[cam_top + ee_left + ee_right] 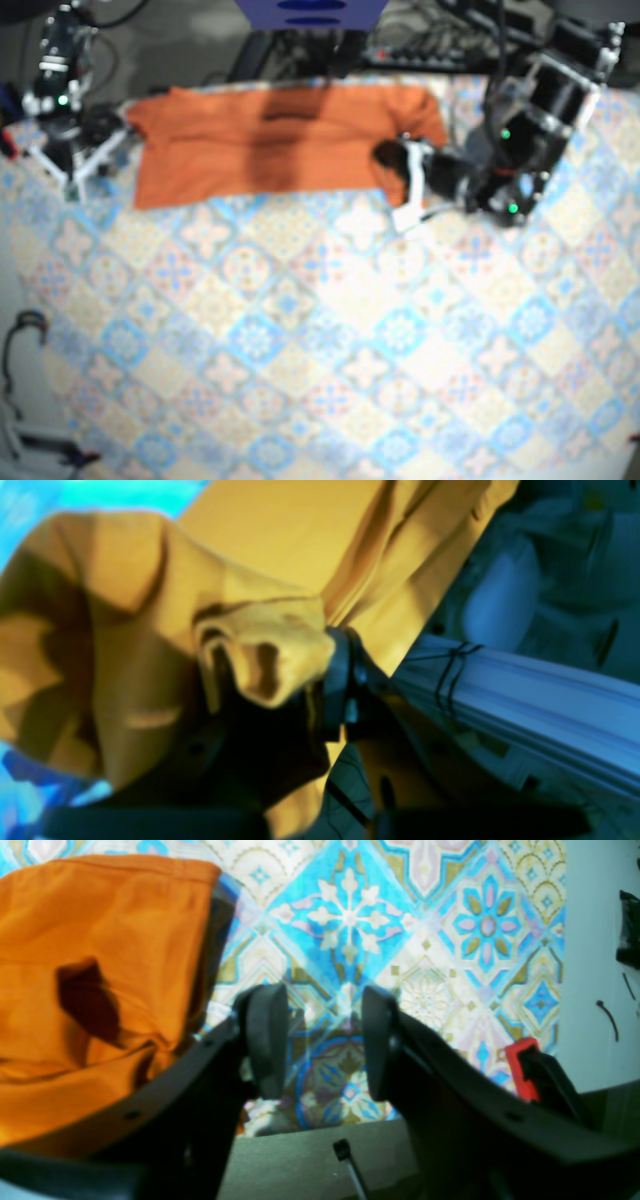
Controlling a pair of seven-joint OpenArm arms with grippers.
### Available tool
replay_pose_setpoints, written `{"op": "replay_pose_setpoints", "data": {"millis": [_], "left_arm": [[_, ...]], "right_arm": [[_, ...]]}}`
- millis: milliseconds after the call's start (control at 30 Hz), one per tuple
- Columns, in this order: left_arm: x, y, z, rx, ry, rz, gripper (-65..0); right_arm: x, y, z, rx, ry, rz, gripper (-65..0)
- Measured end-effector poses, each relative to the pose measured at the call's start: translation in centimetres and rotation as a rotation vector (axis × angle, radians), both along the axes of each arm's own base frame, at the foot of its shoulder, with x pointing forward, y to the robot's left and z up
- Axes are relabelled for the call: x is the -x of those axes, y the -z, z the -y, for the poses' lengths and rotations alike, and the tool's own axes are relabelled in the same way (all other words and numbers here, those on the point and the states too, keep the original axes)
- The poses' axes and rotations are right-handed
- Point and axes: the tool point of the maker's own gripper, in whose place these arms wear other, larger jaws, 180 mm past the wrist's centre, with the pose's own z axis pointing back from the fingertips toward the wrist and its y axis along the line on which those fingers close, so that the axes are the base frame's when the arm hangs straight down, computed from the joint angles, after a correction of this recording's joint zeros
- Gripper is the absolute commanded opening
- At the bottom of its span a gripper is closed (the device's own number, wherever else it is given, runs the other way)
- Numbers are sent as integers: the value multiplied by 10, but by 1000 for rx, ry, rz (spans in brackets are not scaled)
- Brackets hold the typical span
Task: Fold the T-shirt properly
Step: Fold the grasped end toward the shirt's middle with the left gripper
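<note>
The orange T-shirt (260, 140) lies spread as a wide strip along the far side of the table. My left gripper (402, 182) is at the shirt's right end. In the left wrist view it (340, 680) is shut on a bunched fold of the T-shirt (270, 645), and cloth hides most of its fingers. My right gripper (85, 165) stands just off the shirt's left edge. In the right wrist view it (322, 1040) is open with only tablecloth between its pads, and the T-shirt (100, 965) is to the left of its fingers.
A blue and white patterned tablecloth (330, 340) covers the table. A red and black clamp (525, 1065) sits at the table's edge by a white wall. A pale metal rail (525, 700) runs beside the left arm. Cables and equipment (440, 40) crowd the back.
</note>
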Motion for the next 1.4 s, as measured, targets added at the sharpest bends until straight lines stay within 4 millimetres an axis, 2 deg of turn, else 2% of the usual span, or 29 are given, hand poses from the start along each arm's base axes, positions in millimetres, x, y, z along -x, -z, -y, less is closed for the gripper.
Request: {"op": "replay_pose_setpoints", "data": {"millis": [400, 600, 933, 1400], "left_arm": [[2, -11, 58, 43, 191, 34, -650], [14, -12, 80, 74, 239, 21, -650], [12, -2, 93, 5, 299, 88, -650], [9, 3, 92, -31, 314, 117, -650]], "right_arm": [[0, 0, 0, 1, 0, 0, -414], [-1, -1, 0, 0, 0, 4, -414], [-1, 0, -1, -2, 1, 2, -414], [-1, 0, -1, -3, -1, 2, -414]]}}
